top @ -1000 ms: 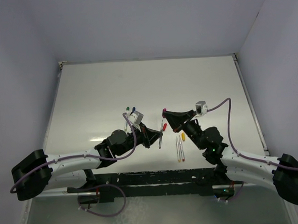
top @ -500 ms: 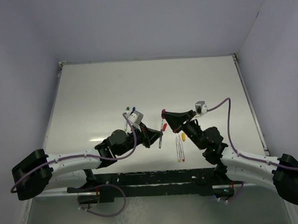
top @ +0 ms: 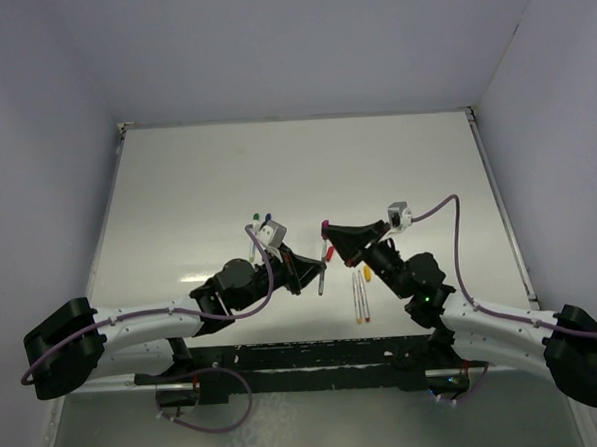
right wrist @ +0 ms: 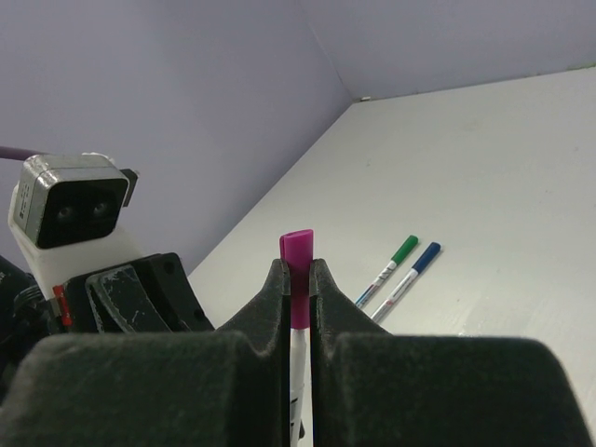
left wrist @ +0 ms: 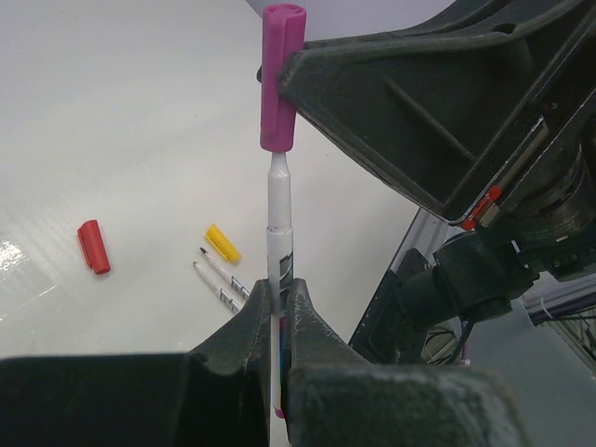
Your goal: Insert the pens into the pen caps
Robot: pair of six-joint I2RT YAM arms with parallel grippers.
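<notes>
My left gripper [left wrist: 278, 291] [top: 314, 270] is shut on a white-grey pen [left wrist: 279, 228] and holds it above the table, tip out. My right gripper [right wrist: 298, 272] [top: 330, 231] is shut on the magenta cap [right wrist: 298, 256]. In the left wrist view the magenta cap [left wrist: 282, 79] sits over the pen's tip, with the narrow neck still showing below it. Two uncapped pens [top: 361, 299] lie side by side on the table, also seen in the left wrist view [left wrist: 220, 280]. A yellow cap [left wrist: 222, 242] [top: 367, 273] and a red cap [left wrist: 93, 247] [top: 329, 252] lie loose near them.
A green-capped pen [right wrist: 392, 262] and a blue-capped pen [right wrist: 409, 274] lie together on the table, behind the left gripper in the top view [top: 260, 223]. The white table [top: 296, 174] has a raised rim; walls stand on three sides.
My right gripper with the magenta cap has shifted slightly left, toward the pen's tip. The left arm has hardly moved.
</notes>
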